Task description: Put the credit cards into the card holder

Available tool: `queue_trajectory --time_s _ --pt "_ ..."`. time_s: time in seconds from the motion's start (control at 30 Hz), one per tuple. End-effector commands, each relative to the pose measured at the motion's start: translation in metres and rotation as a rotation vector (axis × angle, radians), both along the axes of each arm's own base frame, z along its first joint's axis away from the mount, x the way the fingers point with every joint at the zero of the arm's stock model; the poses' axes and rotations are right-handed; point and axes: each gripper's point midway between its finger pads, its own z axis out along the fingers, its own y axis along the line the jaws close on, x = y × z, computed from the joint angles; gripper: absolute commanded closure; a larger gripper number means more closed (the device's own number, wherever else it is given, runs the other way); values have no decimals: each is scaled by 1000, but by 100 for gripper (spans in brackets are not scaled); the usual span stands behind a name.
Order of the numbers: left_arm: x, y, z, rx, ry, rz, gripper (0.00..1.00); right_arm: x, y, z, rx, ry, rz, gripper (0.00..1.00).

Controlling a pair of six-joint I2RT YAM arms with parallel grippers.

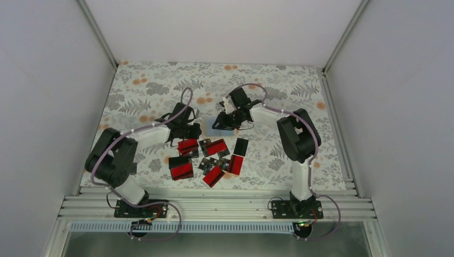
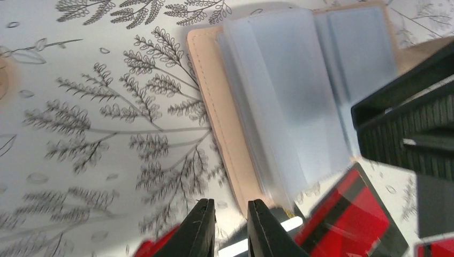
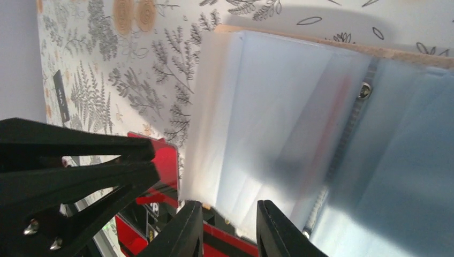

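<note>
Steadying open card holder (image 1: 218,126) on surface (image 1: 160,91), apparently: right claw (image 3: 227,214) astride leaf edge, grip indeterminate. Left claw (image 2: 231,214) narrowly parted, empty, beside holder. Credit cards (image 1: 214,145) loose nearby.

The holder (image 1: 218,126) lay open near the middle of the bench (image 1: 160,85). The cards (image 1: 213,147) were scattered just in front of it, towards the arm bases, and several overlapped. One card (image 1: 180,168) lay at the left end of the spread and another (image 1: 241,146) at the right end. The left fingers (image 2: 199,231) were just left of the holder, above the rear left cards. The right fingers (image 3: 184,230) were over the holder's leaves on its left side, with that arm behind and to the right.
</note>
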Motion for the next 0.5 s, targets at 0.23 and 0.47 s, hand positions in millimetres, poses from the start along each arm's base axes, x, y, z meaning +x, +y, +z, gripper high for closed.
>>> queue_trajectory --time_s 0.23,0.47 --pt "-92 -10 30 102 17 -181 53 -44 -34 53 20 -74 -46 66" --pt "-147 -43 29 112 57 -323 39 -111 -62 43 20 -6 -94 60"
